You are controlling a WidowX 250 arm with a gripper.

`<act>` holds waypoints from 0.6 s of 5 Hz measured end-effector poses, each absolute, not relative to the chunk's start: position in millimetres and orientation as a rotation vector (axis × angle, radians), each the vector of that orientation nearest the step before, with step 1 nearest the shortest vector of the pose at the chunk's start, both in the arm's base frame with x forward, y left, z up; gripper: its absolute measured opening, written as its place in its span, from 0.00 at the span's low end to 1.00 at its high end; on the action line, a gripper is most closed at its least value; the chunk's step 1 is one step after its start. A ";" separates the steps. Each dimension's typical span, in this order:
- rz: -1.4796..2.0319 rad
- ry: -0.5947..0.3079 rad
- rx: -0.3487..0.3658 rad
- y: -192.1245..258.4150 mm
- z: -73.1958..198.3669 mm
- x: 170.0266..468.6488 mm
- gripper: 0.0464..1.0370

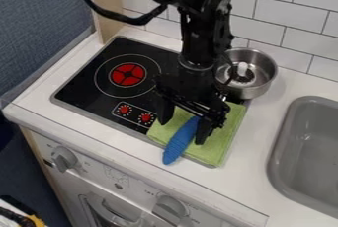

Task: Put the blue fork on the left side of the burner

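Green cloth [221,142] apparently under fork [178,144], pot [254,91] beyond

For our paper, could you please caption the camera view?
Open gripper over the blue fork on a green cloth beside the burner.

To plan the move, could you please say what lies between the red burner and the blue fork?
Between the red burner and blue fork, the camera view shows stovetop, red knobs and green cloth, with part of the gripper above.
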State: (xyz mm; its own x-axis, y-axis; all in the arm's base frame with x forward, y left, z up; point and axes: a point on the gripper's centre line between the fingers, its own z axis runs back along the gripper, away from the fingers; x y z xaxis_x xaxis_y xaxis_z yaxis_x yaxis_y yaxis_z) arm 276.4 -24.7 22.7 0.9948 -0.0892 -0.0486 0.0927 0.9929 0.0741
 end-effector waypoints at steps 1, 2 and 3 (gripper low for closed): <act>-0.097 0.060 0.078 -26.8 16.3 275.4 0.97; -0.112 0.055 0.086 -30.2 16.8 275.5 0.92; -0.114 0.051 0.092 -30.7 16.7 276.4 0.64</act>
State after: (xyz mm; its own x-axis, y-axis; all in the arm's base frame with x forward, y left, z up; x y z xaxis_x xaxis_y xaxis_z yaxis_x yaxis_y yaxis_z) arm 276.4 -30.7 16.7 0.9923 -0.1108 -0.0557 0.1155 0.9894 0.0883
